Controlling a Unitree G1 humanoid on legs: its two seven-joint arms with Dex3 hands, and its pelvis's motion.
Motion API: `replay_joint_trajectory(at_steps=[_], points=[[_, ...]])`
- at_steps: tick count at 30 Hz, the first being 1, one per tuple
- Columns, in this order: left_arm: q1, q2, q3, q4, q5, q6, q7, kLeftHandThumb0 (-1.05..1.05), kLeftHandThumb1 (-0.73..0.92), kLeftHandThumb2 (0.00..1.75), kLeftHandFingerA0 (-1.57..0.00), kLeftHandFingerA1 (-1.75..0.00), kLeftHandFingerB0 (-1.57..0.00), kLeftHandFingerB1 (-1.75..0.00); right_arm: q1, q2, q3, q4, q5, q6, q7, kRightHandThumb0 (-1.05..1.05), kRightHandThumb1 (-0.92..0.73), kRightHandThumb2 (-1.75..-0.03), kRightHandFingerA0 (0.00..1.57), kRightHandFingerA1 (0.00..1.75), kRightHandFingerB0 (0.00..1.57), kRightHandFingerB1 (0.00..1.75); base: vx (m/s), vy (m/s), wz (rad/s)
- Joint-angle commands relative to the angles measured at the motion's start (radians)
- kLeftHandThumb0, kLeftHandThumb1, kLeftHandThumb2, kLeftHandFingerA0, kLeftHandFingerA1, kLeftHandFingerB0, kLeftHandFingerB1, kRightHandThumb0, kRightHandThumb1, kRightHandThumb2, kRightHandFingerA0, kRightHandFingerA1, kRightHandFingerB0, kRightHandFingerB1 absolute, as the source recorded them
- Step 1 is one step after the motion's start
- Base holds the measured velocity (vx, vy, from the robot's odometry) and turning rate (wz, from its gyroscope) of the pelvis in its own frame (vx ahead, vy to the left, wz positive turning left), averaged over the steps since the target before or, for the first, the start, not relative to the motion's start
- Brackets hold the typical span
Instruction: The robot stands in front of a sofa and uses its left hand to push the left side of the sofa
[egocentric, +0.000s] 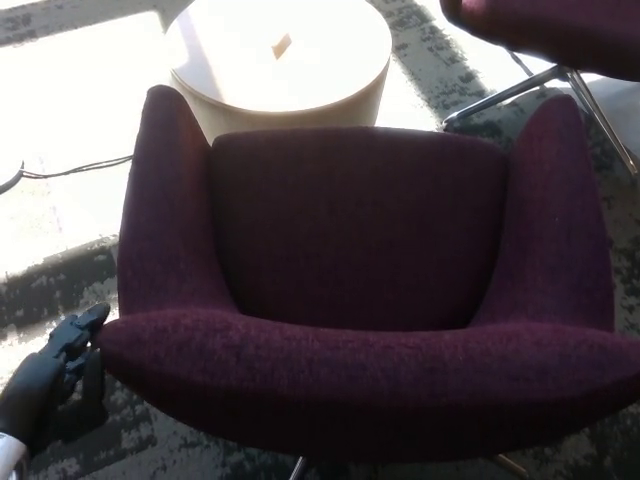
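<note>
Carpet (60, 270) | round table (280, 60) beyond sofa (360, 290) | left robot hand (55, 375) beside sofa

Sunlit lounge floor with a round table.
Strong light washes over the mottled grey carpet (60, 270) and the pale round table (285, 60); a dark cable (70, 172) crosses the bright patch, and another purple chair (560, 35) on metal legs stands far right.

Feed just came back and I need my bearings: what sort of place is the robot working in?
Probably an office lounge or lobby: a purple upholstered sofa on grey patterned carpet, a round pale side table behind it, and a second purple seat on metal legs. The left hand is at the sofa's left edge.
</note>
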Motion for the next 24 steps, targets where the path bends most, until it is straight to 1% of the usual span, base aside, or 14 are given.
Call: replay_joint_trajectory(at_steps=[1,2,4,6,7,8,9,10,11,13,16,22,23,24], points=[[0.011,-0.037,-0.048,0.012,0.05,0.009,0.009,-0.86,0.92,0.77,-0.05,-0.32,-0.03,-0.25,-0.001,-0.008,-0.005,0.008,-0.004,-0.019,-0.01,-0.67,-0.69,-1.01,0.32,0.49,0.41,0.52,0.0,0.0,0.0],[0.012,-0.042,-0.057,0.01,0.055,0.005,0.012,-0.79,0.75,1.18,0.0,-0.39,-0.05,-0.28,0.0,-0.009,-0.003,0.008,-0.009,-0.025,-0.018,-0.64,-0.68,-1.02,0.34,0.51,0.4,0.52,0.0,0.0,0.0],[0.015,-0.051,-0.085,0.007,0.077,-0.006,0.019,-0.87,0.92,0.78,-0.07,-0.34,-0.06,-0.26,-0.001,-0.008,-0.007,0.007,-0.006,-0.027,-0.012,-0.66,-0.68,-1.02,0.34,0.5,0.4,0.52,0.0,0.0,0.0],[0.018,-0.056,-0.1,-0.004,0.082,-0.009,0.025,-0.87,0.92,0.78,-0.07,-0.35,-0.06,-0.27,-0.002,-0.008,-0.01,0.008,-0.005,-0.026,-0.008,-0.65,-0.68,-1.01,0.34,0.5,0.4,0.52,0.0,0.0,0.0],[0.02,-0.06,-0.11,-0.015,0.082,-0.008,0.024,-0.88,0.8,1.2,0.0,-0.39,-0.14,-0.27,-0.004,-0.009,-0.011,0.008,-0.007,-0.024,-0.008,-0.66,-0.68,-1.02,0.34,0.5,0.39,0.51,0.0,0.0,0.0],[0.021,-0.062,-0.119,-0.021,0.086,-0.012,0.024,-0.87,0.92,0.77,-0.05,-0.35,-0.04,-0.27,-0.004,-0.008,-0.012,0.008,-0.006,-0.023,-0.007,-0.66,-0.68,-1.01,0.33,0.5,0.41,0.52,0.0,0.0,0.0],[0.022,-0.062,-0.129,-0.026,0.092,-0.02,0.027,-0.87,0.92,0.77,-0.05,-0.35,-0.04,-0.27,-0.004,-0.006,-0.015,0.007,-0.003,-0.023,-0.005,-0.66,-0.68,-1.01,0.33,0.5,0.41,0.52,0.0,0.0,0.0],[0.027,-0.064,-0.146,-0.036,0.103,-0.036,0.037,-0.79,0.75,1.18,0.0,-0.43,-0.07,-0.31,-0.006,-0.007,-0.011,0.007,-0.01,-0.018,-0.011,-0.66,-0.68,-1.01,0.33,0.5,0.41,0.52,0.0,0.0,0.0],[0.026,-0.066,-0.153,-0.04,0.103,-0.038,0.035,-0.88,0.91,0.77,-0.06,-0.36,-0.05,-0.27,-0.008,-0.008,-0.01,0.007,-0.013,-0.014,-0.012,-0.67,-0.69,-1.01,0.33,0.49,0.41,0.52,0.0,0.0,0.0],[0.036,-0.073,-0.17,-0.072,0.099,-0.024,0.031,-0.88,0.92,0.77,-0.06,-0.35,-0.06,-0.27,-0.009,-0.009,-0.011,0.009,-0.012,-0.016,-0.01,-0.67,-0.68,-1.01,0.33,0.49,0.41,0.52,0.0,0.0,0.0],[0.067,-0.082,-0.23,-0.164,0.122,-0.034,0.02,-0.92,0.82,1.22,0.0,-0.38,-0.15,-0.28,-0.013,-0.012,-0.001,0.009,-0.025,-0.011,-0.023,-0.67,-0.69,-1.01,0.33,0.5,0.41,0.52,0.0,0.005,0.02],[0.126,-0.109,-0.312,-0.305,0.118,-0.021,0.012,-0.94,0.84,1.22,0.0,-0.44,-0.13,-0.33,-0.016,-0.013,0.003,0.009,-0.027,-0.015,-0.024,-0.66,-0.69,-1.02,0.34,0.5,0.4,0.52,0.02,0.026,0.12],[0.139,-0.111,-0.325,-0.335,0.113,-0.003,0.004,-0.87,0.92,0.8,-0.03,-0.34,-0.05,-0.29,-0.016,-0.014,0.003,0.009,-0.027,-0.016,-0.024,-0.65,-0.68,-1.02,0.34,0.5,0.39,0.52,-0.01,0.018,0.14],[0.156,-0.116,-0.342,-0.375,0.107,0.021,-0.01,-0.87,0.92,0.8,-0.03,-0.34,-0.05,-0.29,-0.016,-0.015,0.002,0.009,-0.026,-0.017,-0.024,-0.65,-0.68,-1.02,0.34,0.5,0.39,0.52,0.0,0.025,0.11]])
